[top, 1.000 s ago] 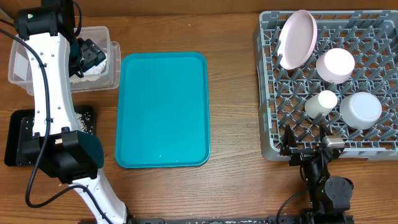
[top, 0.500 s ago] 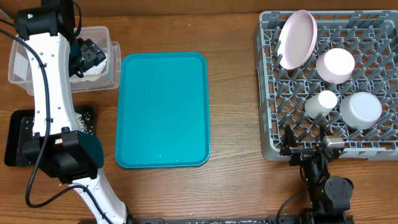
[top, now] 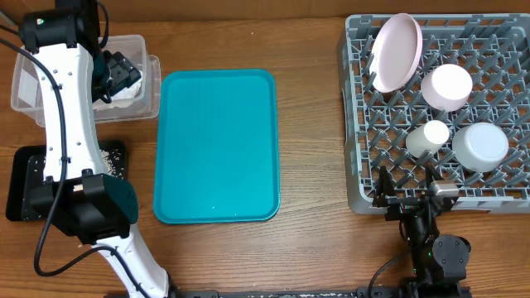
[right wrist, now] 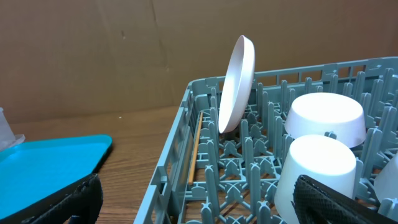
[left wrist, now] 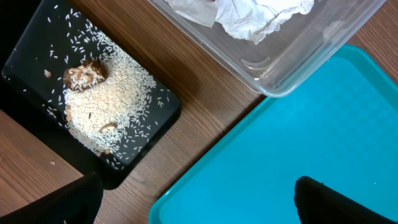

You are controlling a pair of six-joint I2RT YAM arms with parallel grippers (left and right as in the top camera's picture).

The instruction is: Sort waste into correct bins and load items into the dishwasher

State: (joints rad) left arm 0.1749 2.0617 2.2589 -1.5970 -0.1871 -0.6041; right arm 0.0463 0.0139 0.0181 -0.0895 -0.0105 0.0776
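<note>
Lower right of the overhead view, the right claw (top: pixel 407 189) sits just below the rack (top: pixel 364 124), fingers spread with nothing in them. The rack fills the right side and already carries a plate (top: pixel 395 51) on edge, a cup (top: pixel 428 136) and two bowls (top: pixel 447 86). In the middle of the frame the tray (top: pixel 217 145) lies flat on the worktop (top: pixel 315 99) and looks bare, so nothing seems left to pick. Lower left is the black bin (top: pixel 23 194), with rice (left wrist: pixel 99 112) and a couple of food lumps piled in it. Further up, in the upper left corner, the left claw (top: pixel 118 73) hangs over the clear bin (top: pixel 25 91), which has crumpled paper (left wrist: pixel 249 18) inside. The wrist view shows its fingers wide apart and gripping nothing.

So this reads like the tail end of the job. Waste is in its bins, dishes are in the rack, and the step in hand is probably just getting the left arm out of there. Doing it well looks simple enough:
- Stay this high so the fingers clear the bin wall.
- Keep them spread so no paper gets pinched and dragged out.
- Swing back slowly without brushing the black bin, since loose rice would scatter easily.

It's also worth one last check of the tray, since tiny scraps wouldn't show from above.
</note>
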